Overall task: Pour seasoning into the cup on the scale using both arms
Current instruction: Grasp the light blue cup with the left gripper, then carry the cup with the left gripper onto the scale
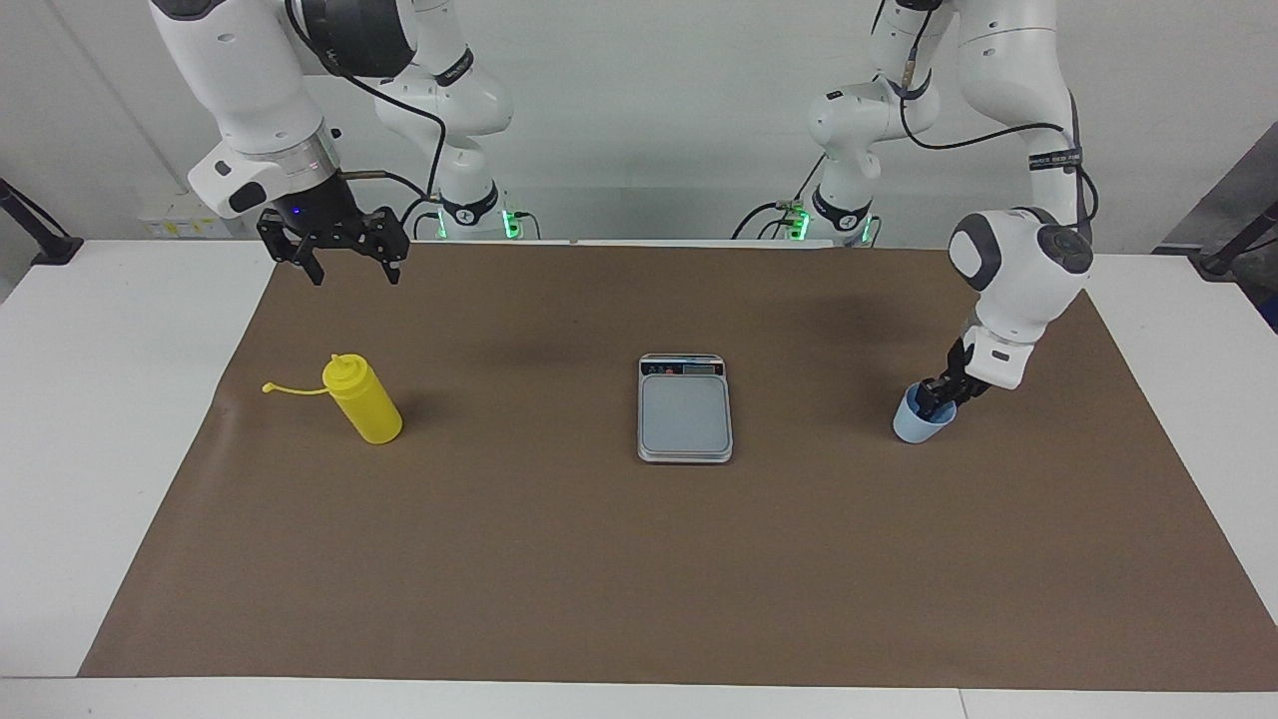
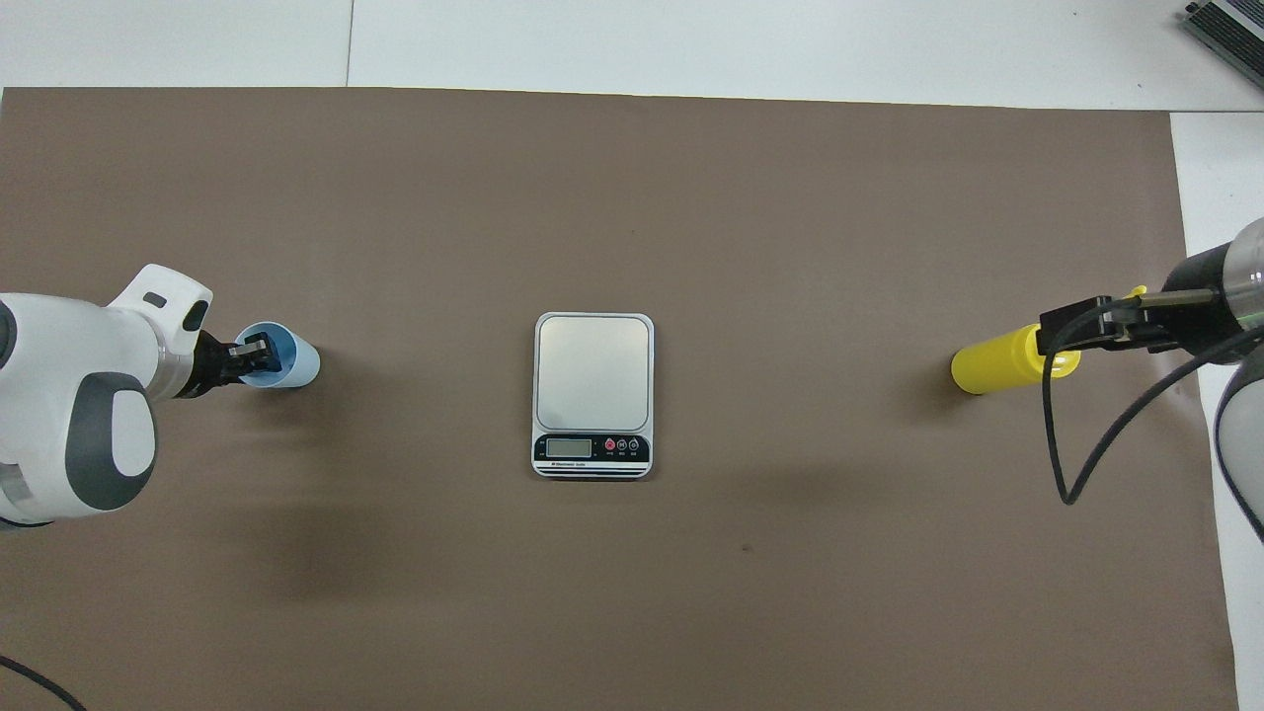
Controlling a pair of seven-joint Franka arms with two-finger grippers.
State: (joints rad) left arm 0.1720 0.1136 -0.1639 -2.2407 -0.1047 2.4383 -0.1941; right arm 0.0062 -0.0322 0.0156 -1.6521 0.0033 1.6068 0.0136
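Note:
The light-blue cup [image 1: 914, 427] [image 2: 296, 365] stands upright on the brown mat at the left arm's end of the table. My left gripper [image 1: 939, 399] [image 2: 255, 354] is down at its rim, on the side toward the left arm's end, with its tip dipping into the cup's mouth. The yellow seasoning bottle [image 1: 364, 404] [image 2: 992, 363] stands at the right arm's end, its cap strap hanging out sideways. High above it hangs my right gripper [image 1: 355, 278] [image 2: 1052, 331], open and empty. The scale [image 1: 685, 411] [image 2: 592, 370] lies bare in the middle, its display toward the robots.
A brown mat [image 1: 639, 579] covers most of the white table [image 1: 100, 449]. A grey device [image 2: 1229, 25] pokes in at the table's corner farthest from the robots, at the right arm's end. Black stands [image 1: 40, 235] flank the table.

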